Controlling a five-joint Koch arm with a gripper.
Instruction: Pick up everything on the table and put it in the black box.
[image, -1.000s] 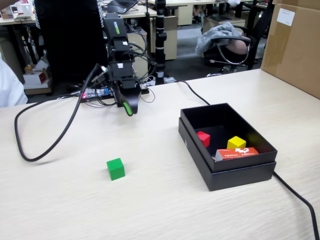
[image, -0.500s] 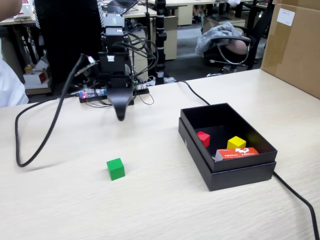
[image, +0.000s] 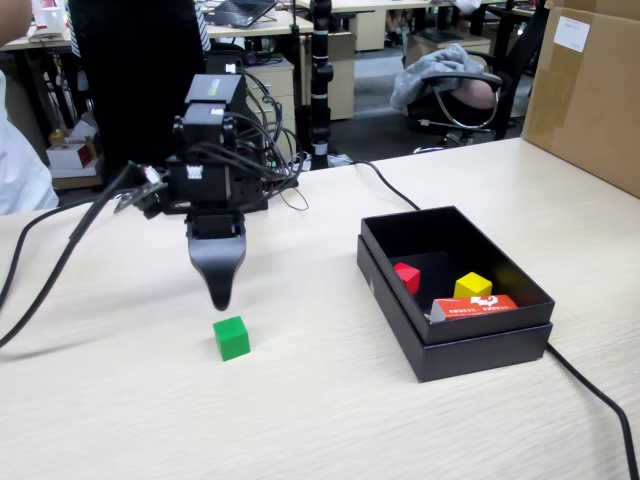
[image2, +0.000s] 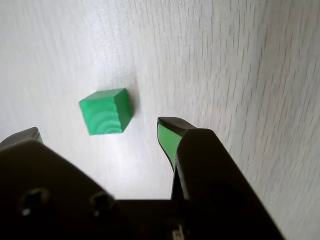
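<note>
A small bright green cube (image: 231, 337) lies on the beige wood-grain table (image: 300, 420), left of the black box (image: 480, 345). My gripper (image: 219, 297) hangs just above and slightly behind the cube, not touching it. In the wrist view the cube (image2: 106, 111) lies ahead of my gripper (image2: 100, 131), whose jaws stand open and empty, the green-padded right fingertip (image2: 166, 135) clear of the cube. The box holds a red cube (image: 407, 276), a yellow cube (image: 473, 286) and a small red carton (image: 473, 307).
A big brown cardboard carton (image: 590, 90) stands at the back right of the table. Black cables (image: 590, 395) run across the table, one past the box's right front corner, others at the left (image: 50, 270). Office chairs and desks stand behind the table.
</note>
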